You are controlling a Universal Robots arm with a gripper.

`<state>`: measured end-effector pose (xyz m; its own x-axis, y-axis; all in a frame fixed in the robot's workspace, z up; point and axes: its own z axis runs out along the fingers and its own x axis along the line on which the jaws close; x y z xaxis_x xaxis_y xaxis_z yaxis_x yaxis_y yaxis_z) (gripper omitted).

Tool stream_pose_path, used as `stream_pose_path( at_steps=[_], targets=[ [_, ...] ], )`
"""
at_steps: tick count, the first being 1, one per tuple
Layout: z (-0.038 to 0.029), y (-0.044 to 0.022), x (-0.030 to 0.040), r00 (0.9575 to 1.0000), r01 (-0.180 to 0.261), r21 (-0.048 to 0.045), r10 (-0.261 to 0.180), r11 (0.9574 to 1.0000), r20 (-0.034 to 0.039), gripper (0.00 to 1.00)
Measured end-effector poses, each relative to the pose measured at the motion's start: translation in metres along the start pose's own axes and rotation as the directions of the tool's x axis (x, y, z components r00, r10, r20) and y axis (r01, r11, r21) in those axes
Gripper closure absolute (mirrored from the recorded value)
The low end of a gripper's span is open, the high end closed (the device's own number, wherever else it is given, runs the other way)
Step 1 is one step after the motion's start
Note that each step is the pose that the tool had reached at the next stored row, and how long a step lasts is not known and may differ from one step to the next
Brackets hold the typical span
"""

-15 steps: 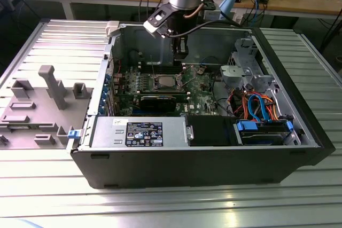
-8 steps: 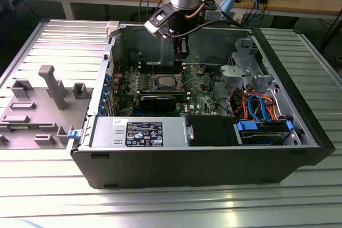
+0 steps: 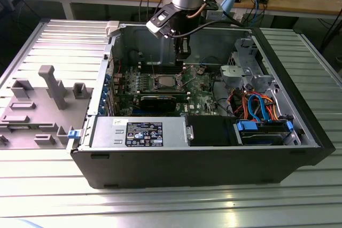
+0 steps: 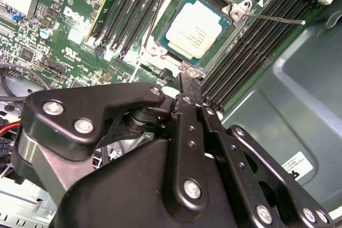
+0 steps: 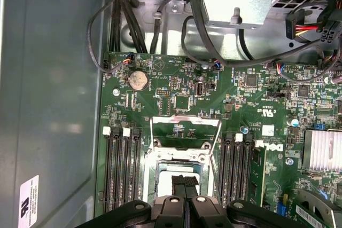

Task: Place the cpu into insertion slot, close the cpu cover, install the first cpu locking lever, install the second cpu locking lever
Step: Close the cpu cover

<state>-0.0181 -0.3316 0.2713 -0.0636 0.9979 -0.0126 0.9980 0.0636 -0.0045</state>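
CPU (image 4: 199, 29) lies flat in the insertion slot (image 4: 236, 9) on the green circuit board (image 5: 176, 100), its pale metal face up, with rows of long memory slots (image 4: 251, 52) flanking it on two sides. In the exterior view the same pale square (image 3: 163, 82) sits at the middle of the frame, inside the open computer case (image 3: 187, 164) that rests on the ribbed tabletop (image 3: 160, 206). The gripper (image 3: 183, 57) hangs just above and to the right of it in that frame, reaching down into the case from the arm at the top centre. In both wrist views the fingers (image 4: 181, 105) are pressed together tip to tip with nothing between them, and their tips point at the near edge of the slot, just beside the chip but not on its face (image 5: 185, 181). The chip is square, so no long axis matters; what counts is that it lies directly ahead of the closed tips. A thin locking lever (image 4: 278, 20) sticks out free from one corner of the slot, not latched. The cpu cover is open, not folded down over the chip.
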Motion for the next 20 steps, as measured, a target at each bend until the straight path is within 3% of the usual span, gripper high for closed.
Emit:
stream_pose_path(
  at_steps=[20],
  targets=[
    [0.0002,0.0075,-0.0004,1.0,0.0,0.0,0.0,1.0,0.0003,0.89]
  ],
)
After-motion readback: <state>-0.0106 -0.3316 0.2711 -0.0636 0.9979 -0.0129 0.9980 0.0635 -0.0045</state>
